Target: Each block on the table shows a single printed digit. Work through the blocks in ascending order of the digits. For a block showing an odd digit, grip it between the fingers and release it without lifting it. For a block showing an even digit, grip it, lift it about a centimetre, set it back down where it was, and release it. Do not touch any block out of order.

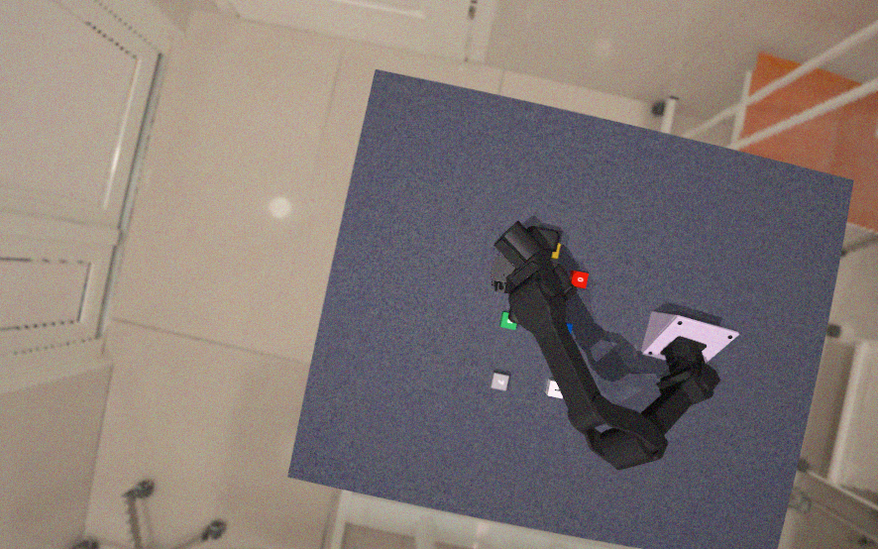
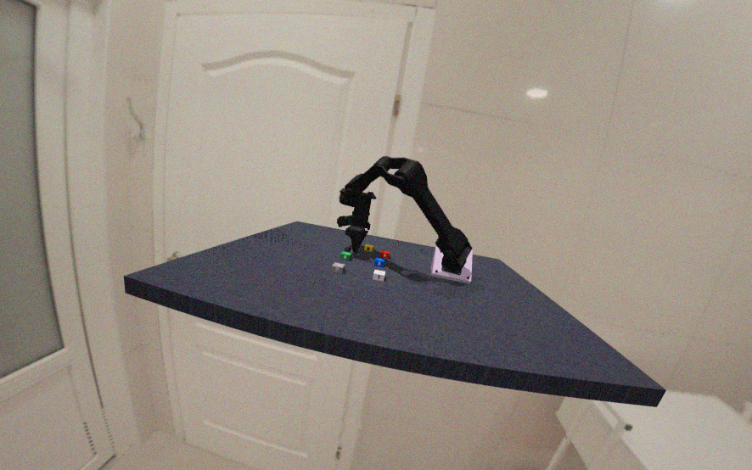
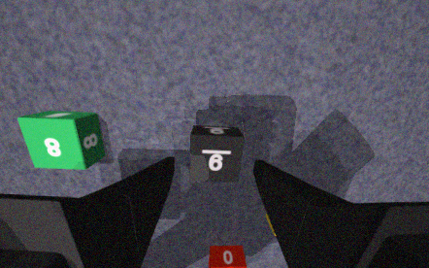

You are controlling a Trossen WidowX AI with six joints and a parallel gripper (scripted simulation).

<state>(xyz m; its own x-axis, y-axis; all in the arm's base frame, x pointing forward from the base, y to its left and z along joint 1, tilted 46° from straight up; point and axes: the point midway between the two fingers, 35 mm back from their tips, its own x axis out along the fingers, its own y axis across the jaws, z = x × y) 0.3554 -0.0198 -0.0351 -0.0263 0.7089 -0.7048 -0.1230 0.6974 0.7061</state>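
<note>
A black block marked 9 stands on the dark blue table. My gripper is low over the table and open. Its two fingers stand on either side of the black block, with a gap on each side. In the overhead view the arm hides this block. A green block marked 8 lies to the left. A red block marked 0 lies behind the fingers, towards the arm's base.
A yellow block sits close beside the wrist. A blue block, a grey block and a white block lie nearer the front. The arm's pale base plate stands at the right.
</note>
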